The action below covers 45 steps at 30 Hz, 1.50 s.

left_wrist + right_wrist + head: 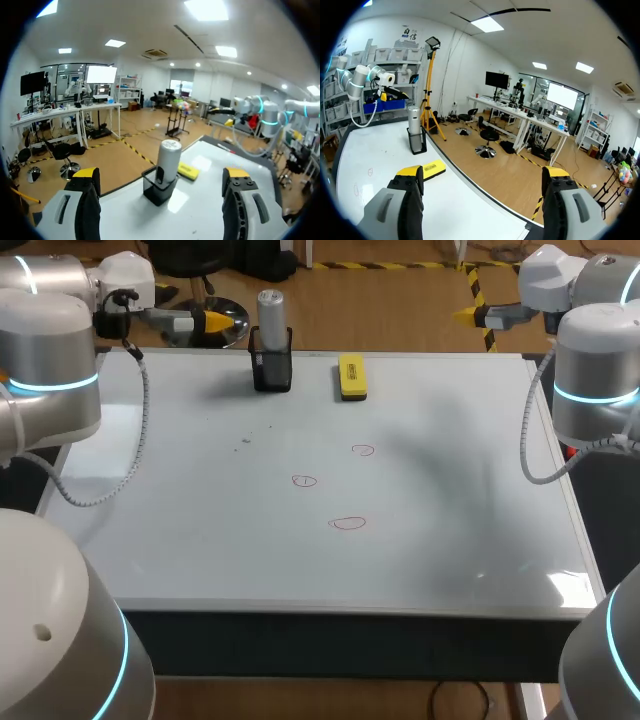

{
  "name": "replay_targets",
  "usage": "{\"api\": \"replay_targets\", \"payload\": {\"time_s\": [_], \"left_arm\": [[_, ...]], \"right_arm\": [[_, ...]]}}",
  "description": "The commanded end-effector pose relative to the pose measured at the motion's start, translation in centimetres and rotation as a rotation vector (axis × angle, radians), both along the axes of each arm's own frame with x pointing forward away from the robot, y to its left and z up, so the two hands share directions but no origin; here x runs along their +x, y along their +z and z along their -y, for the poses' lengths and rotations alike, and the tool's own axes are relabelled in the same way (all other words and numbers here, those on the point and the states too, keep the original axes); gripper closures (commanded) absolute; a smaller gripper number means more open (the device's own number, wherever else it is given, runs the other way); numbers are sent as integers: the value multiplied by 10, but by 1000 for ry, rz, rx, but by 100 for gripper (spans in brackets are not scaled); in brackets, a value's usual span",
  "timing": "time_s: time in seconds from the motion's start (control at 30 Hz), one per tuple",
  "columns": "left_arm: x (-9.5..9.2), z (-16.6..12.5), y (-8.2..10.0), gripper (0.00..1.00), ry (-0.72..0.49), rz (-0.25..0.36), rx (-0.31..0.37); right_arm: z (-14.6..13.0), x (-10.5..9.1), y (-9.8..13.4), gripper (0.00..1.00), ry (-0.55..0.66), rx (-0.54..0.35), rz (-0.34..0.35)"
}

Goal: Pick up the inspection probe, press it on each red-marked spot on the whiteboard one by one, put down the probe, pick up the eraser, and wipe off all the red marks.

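Standing probe in black holder

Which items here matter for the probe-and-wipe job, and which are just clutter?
Job: inspection probe, yellow eraser, three red marks, whiteboard.
Lying about: black holder around the probe, faint dark specks on the board.

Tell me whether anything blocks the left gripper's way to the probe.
Nothing visible does. The left gripper is open, and the probe stands upright in its black holder straight ahead of it, over bare whiteboard. The eraser lies beyond the holder, out of the way.
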State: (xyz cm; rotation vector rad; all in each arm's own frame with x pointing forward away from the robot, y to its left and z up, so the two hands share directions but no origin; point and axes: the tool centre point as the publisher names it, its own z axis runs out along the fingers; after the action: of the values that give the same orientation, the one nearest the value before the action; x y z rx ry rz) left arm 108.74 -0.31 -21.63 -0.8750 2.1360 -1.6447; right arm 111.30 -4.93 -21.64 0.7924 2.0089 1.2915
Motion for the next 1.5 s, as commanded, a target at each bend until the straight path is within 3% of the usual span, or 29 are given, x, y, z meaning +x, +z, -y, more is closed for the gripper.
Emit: {"api": "replay_targets", "payload": {"time_s": [0.03,0.3,0.5,1.17,1.5], "left_arm": [[5,-1,-7,0,-101,19,-22],[1,22,-11,0,-309,48,-40],[5,42,-24,0,-438,49,-63],[38,84,-66,0,-602,37,-203],[46,106,-71,0,-634,48,-239]], "right_arm": [[0,0,0,0,1,-1,-1],[0,0,0,0,1,-1,-1],[0,0,0,0,1,-1,-1],[0,0,0,0,1,-1,-1],[0,0,0,0,1,-1,-1]]}}
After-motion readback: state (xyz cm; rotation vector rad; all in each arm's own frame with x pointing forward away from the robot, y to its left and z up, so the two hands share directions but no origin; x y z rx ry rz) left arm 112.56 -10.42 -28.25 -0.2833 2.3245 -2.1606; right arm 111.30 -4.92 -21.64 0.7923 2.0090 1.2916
